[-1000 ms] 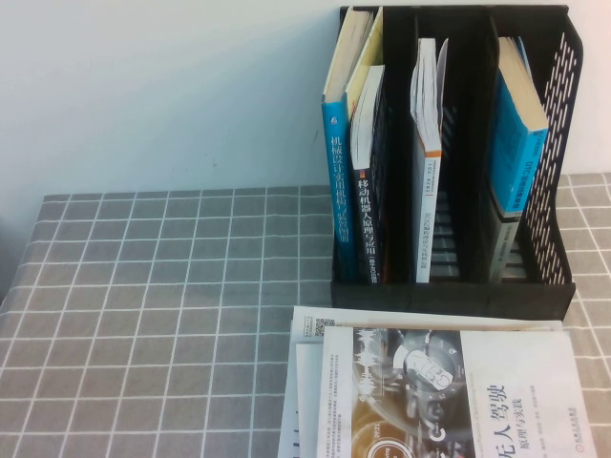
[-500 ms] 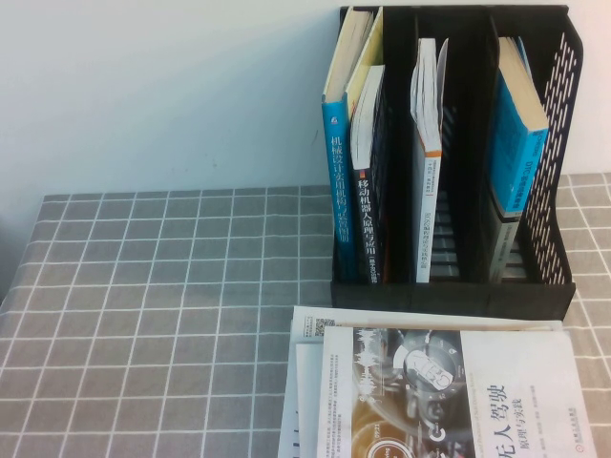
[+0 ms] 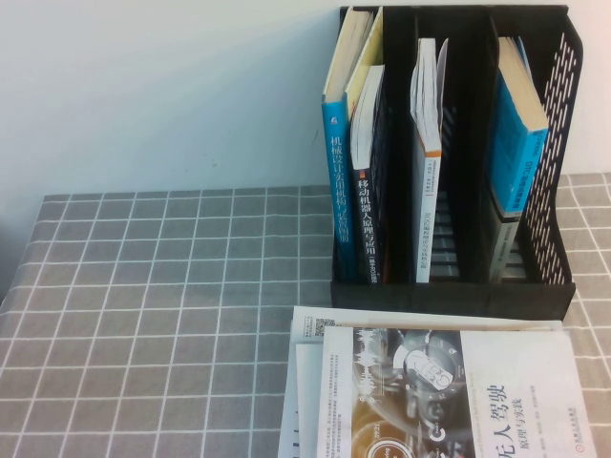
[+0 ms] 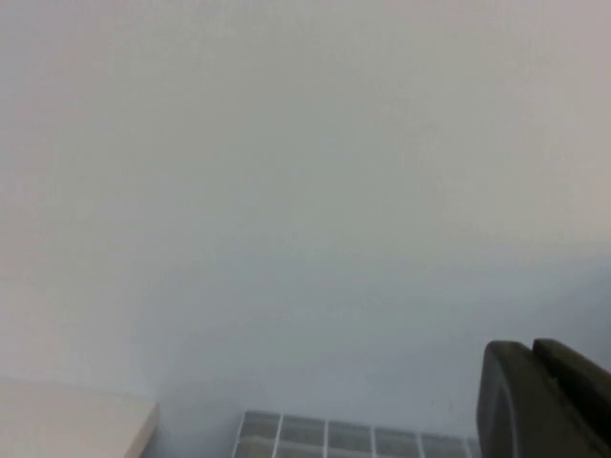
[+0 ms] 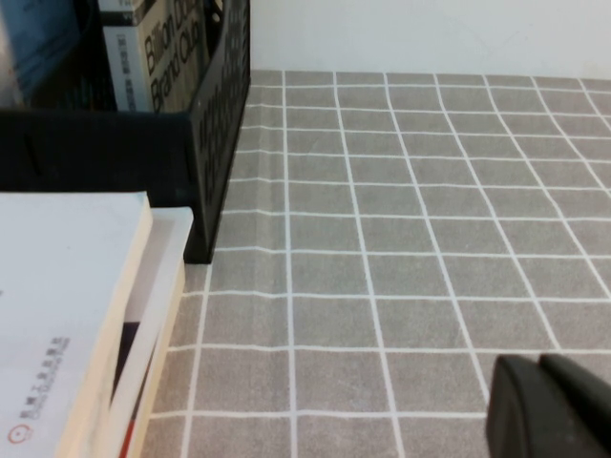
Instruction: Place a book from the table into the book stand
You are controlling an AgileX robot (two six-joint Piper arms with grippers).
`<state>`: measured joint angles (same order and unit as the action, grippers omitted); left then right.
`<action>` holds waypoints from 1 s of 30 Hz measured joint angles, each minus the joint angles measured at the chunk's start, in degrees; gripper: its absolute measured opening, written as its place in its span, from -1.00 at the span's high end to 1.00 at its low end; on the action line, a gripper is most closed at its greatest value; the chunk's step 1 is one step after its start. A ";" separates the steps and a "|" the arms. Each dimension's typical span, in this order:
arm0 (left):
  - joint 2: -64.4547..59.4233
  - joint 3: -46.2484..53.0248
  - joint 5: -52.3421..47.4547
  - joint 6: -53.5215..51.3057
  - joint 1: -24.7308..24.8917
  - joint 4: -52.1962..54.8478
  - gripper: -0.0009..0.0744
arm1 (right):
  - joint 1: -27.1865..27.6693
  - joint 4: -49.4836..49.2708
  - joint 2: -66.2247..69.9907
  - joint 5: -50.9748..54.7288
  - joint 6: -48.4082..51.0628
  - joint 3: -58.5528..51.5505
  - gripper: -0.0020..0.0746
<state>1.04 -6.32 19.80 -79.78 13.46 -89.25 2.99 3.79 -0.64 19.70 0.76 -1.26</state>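
Observation:
The black book stand stands at the back right of the table, which is covered by a grey grid cloth. It holds several upright books. A stack of books lies flat in front of it, topped by a white-covered book. Neither gripper shows in the high view. My left gripper is shut and empty and faces a pale wall, with a strip of table below. My right gripper is shut and empty, low over the cloth, beside the stack and the stand's perforated side wall.
A white wall rises behind the table. Grey cloth stretches left of the stand and the stack. A pale surface edge shows at a corner of the left wrist view.

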 joint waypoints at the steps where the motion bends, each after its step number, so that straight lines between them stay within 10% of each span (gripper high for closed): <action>1: 0.00 1.01 0.00 -0.74 0.00 -0.50 0.99 | 0.00 0.00 0.00 0.00 0.00 0.00 0.96; 11: 0.00 7.59 1.60 -58.50 0.00 -0.51 0.99 | 0.00 0.00 0.00 0.00 0.00 0.00 0.96; 22: 0.00 3.49 -8.08 -9.82 0.00 -10.48 0.99 | 0.00 0.00 0.00 0.00 0.00 0.00 0.96; 30: 0.00 5.33 -3.54 -44.76 0.00 -3.38 0.99 | 0.00 0.00 0.00 0.00 0.00 0.00 0.96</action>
<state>1.04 -0.99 16.25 -124.54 13.46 -92.63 2.99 3.79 -0.64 19.70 0.76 -1.26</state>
